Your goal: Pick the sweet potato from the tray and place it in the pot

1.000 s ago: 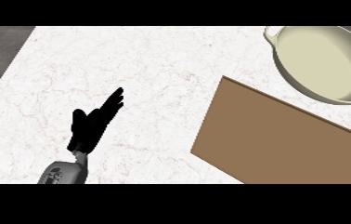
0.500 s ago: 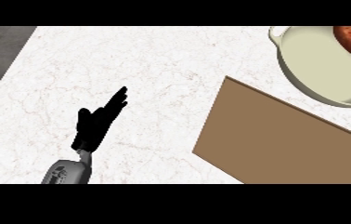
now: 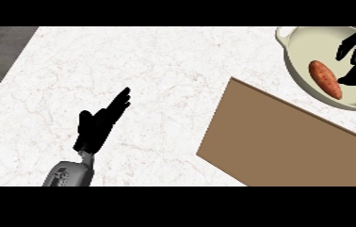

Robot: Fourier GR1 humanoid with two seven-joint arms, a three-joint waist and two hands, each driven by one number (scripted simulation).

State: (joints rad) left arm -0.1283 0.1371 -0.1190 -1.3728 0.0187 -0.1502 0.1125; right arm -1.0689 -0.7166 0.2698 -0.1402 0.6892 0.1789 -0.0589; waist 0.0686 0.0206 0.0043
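Observation:
The orange-brown sweet potato (image 3: 325,79) lies inside the cream pot (image 3: 287,56) at the upper right. Just right of it, my right hand (image 3: 346,49) shows only partly at the view's edge; its dark fingers are spread above the pot and are not curled round the potato. The flat brown tray (image 3: 278,136) lies below the pot and has nothing on it. My left hand (image 3: 99,125) rests open on the counter at the lower left, fingers pointing up and to the right.
The white marble counter (image 3: 153,70) spans the view. A dark strip (image 3: 14,44) marks the counter's left edge at the upper left.
The sweet potato came in at the top right corner with my right hand and now lies lower, inside the pot. The view has shifted slightly left. My left hand has not moved.

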